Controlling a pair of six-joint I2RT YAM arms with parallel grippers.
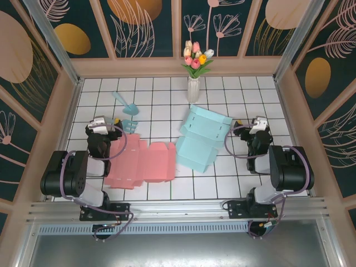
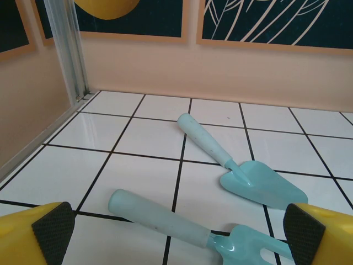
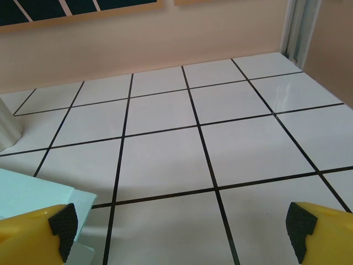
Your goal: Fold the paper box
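Note:
Two flat, unfolded paper boxes lie on the tiled table: a pink one (image 1: pixel 140 162) at the left centre and a light blue one (image 1: pixel 201 140) just right of it, their edges touching or nearly so. A corner of the blue box (image 3: pixel 38 197) shows at the lower left of the right wrist view. My left gripper (image 1: pixel 100 127) hovers at the left side of the pink box, open, with nothing between its yellow fingers (image 2: pixel 52 229). At the table's right, my right gripper (image 1: pixel 259 125) stands open over bare tiles beside the blue box, its fingertips (image 3: pixel 63 223) wide apart.
A teal trowel (image 2: pixel 245 175) and a teal hand fork (image 2: pixel 182 226) lie on the tiles just ahead of my left gripper. A white vase with tulips (image 1: pixel 194 78) stands at the back centre. Peach walls and metal posts (image 2: pixel 69 52) bound the table.

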